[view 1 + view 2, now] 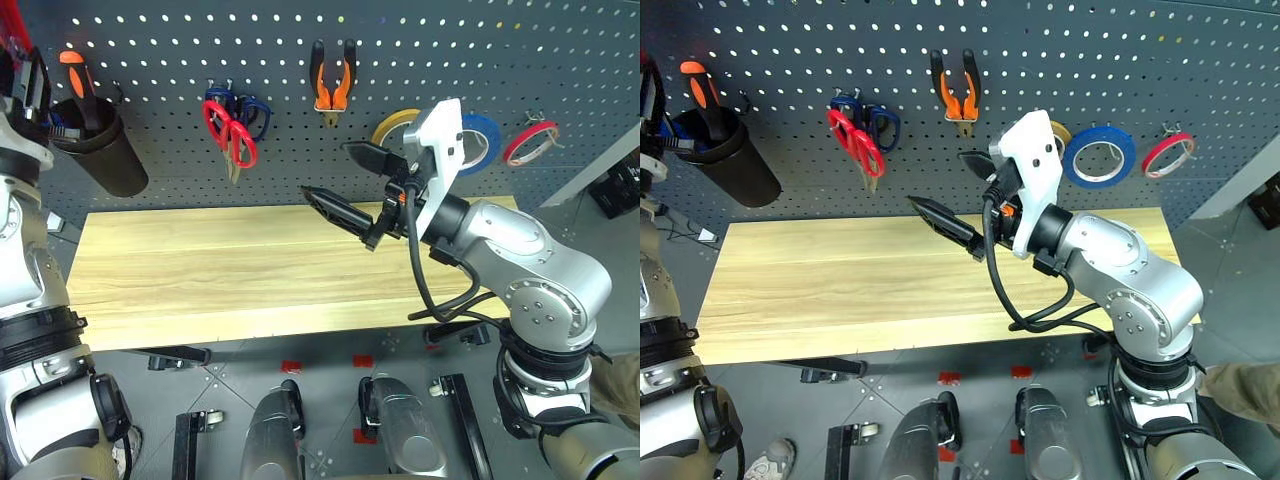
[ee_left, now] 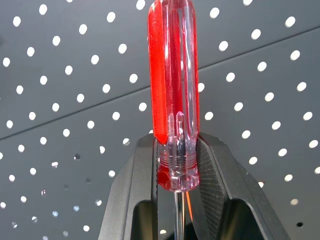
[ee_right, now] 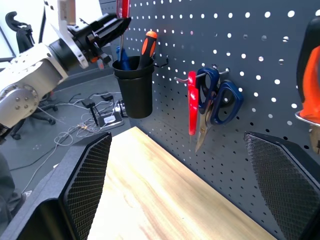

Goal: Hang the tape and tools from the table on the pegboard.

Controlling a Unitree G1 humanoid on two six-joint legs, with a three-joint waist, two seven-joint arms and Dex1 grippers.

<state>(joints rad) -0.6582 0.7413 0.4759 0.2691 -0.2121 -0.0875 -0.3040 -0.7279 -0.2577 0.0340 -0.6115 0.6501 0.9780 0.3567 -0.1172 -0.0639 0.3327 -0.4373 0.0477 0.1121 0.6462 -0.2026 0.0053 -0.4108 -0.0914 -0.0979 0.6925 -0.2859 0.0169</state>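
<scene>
Screwdriver [image 2: 172,100] clamped by handle base in left hand [image 3: 107,25], blade down over black cup [image 3: 134,85] for dropping in; right hand [image 1: 340,185] wide, empty.

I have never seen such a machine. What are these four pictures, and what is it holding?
It is a two-armed robot. Two pictures come from cameras on its head, two from cameras on its wrists. It faces a wooden table, bare on top, before a grey pegboard. On the pegboard hang red scissors, pliers, blue tape, other tape rings and a black cup. The left tool is shut on a red-handled screwdriver, near that cup. The right tool is open and empty.
</scene>
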